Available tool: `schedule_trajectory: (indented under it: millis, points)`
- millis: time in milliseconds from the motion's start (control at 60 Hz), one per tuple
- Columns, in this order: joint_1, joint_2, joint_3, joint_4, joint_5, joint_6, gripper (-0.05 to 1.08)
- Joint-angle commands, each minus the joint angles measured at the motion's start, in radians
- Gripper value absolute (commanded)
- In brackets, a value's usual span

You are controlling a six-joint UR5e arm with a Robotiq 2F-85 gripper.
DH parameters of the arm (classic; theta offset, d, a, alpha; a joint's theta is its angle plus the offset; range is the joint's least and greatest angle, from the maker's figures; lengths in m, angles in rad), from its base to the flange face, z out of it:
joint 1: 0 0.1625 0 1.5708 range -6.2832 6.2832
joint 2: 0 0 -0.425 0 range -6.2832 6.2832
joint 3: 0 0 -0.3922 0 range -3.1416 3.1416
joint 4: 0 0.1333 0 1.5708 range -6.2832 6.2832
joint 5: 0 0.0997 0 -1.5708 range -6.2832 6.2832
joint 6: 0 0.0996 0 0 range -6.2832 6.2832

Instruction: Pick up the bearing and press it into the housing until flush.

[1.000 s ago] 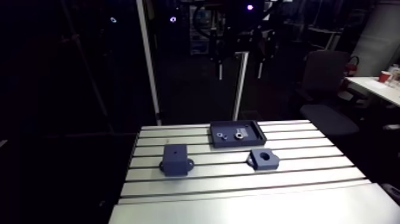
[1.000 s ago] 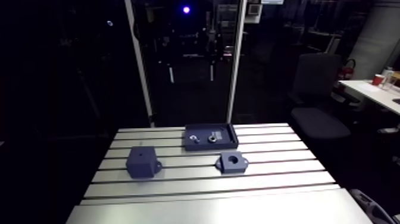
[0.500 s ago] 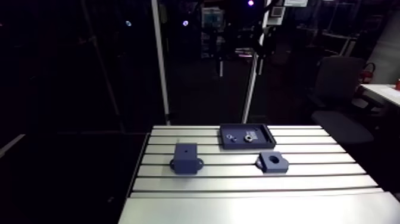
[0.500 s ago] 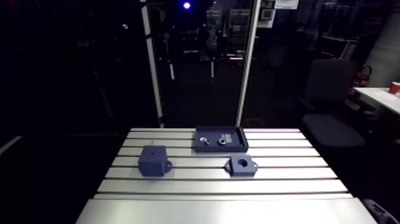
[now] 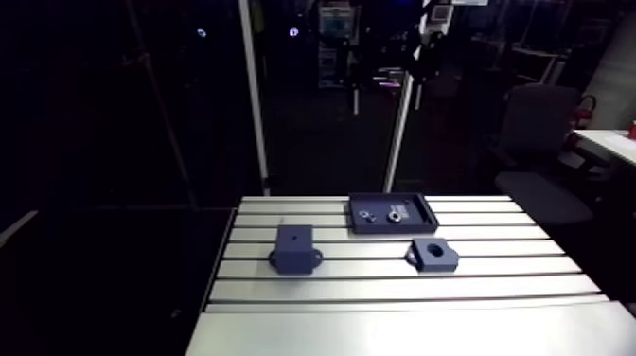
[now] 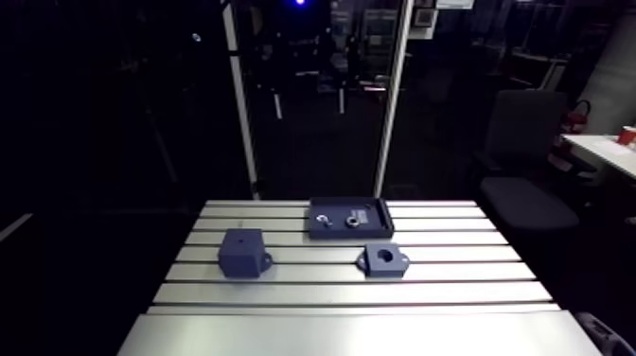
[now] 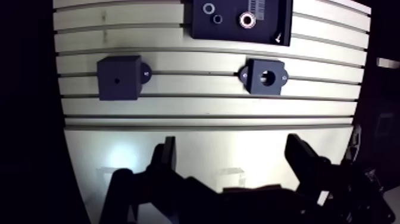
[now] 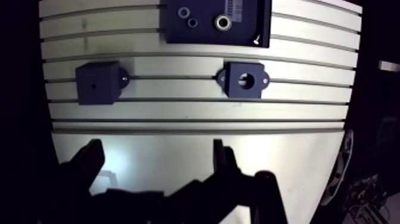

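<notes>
**Surface.** The slotted aluminium surface (image 7: 196, 113) carries three dark blue items, all ahead of the jaws.

**Tray.** A shallow rectangular tray (image 7: 271, 30) sits farthest from the jaws, near the far edge of the surface. The bearing (image 7: 248, 19) lies flat inside it with its central hole facing up. It is a bright metal ring and rests close to a pale label on the tray floor. Two smaller rings (image 7: 209, 8) lie in the same tray on the other side of the bearing, near each other and apart from it. They may be washers or spacers; the views are too coarse to tell which.

**Housing.** The housing (image 7: 263, 88) stands on the surface between the tray and the jaws, apart from both. It is a square block with a round bore in its top face and a small mounting ear on each of two opposite sides. The bore shows dark.

**Second block.** A taller cube-shaped block (image 7: 119, 77) stands in the same row as the housing, well apart from it. It has a small hole in its top face and an ear on the side facing the housing.

**Jaws.** The jaws are released: the wrist view shows them spread wide with only bare surface between them. They hang over the plain near strip of the surface, well apart from all three items.
</notes>
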Motion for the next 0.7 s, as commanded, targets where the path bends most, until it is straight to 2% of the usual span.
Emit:
schedule_trajectory:
  millis: [17, 183, 400, 700]
  points:
    - [-0.011, 0.040, -0.012, -0.046, -0.011, -0.060, 0.01]
    - [-0.079, 0.094, -0.009, -0.115, -0.005, -0.100, 0.01]
    - [-0.115, 0.169, -0.006, -0.189, -0.001, -0.102, 0.01]
    - [-0.121, 0.249, 0.004, -0.278, 0.004, -0.101, 0.01]
